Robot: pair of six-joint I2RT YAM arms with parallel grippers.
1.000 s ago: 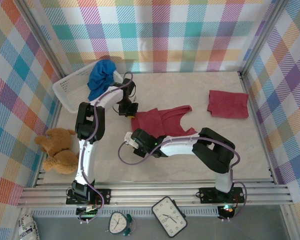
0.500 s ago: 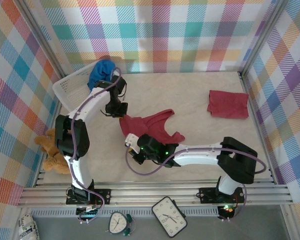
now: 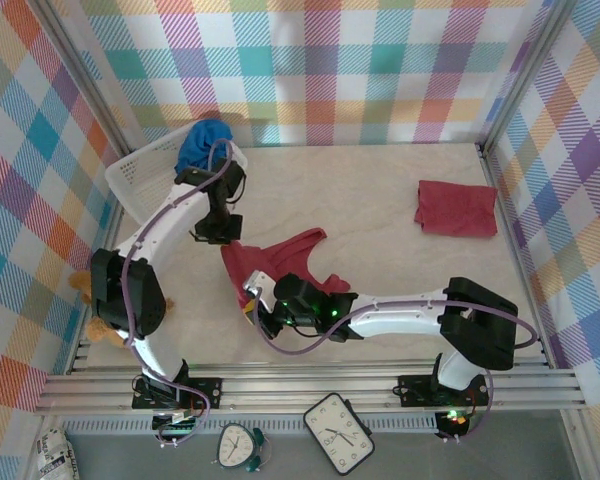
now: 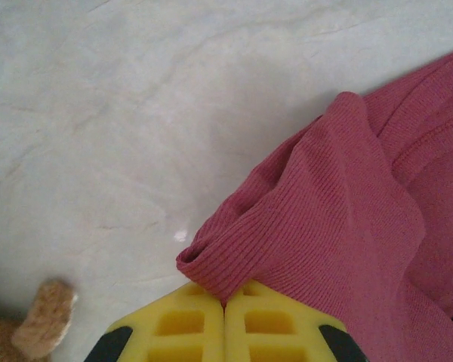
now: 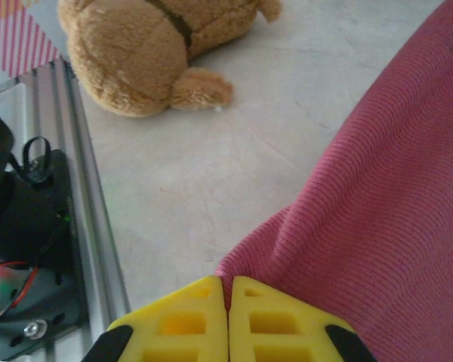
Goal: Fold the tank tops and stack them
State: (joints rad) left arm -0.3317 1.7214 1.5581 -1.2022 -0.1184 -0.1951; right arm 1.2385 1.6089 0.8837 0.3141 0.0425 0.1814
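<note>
Left gripper (image 4: 225, 308) was clamped shut on a fold of the dark red tank top (image 3: 280, 262). Right gripper (image 5: 228, 286) was pinched shut on its near edge. That top sat bunched left of the table (image 3: 400, 270) centre. Second red top (image 3: 456, 208) lay folded near the far right corner. Blue top (image 3: 202, 145) was in the basket (image 3: 130, 182) at the far left corner. Teddy bear (image 5: 136, 45) lay by the left edge.

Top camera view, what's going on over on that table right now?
Two robot arms are handling a dark red tank top at the front left of the table. The left gripper and the right gripper are each shut on an edge of it, with the cloth bunched between them. Another dark red top lies folded at the far right. The blue top sits in the white basket, and a teddy bear lies by the left edge.
</note>
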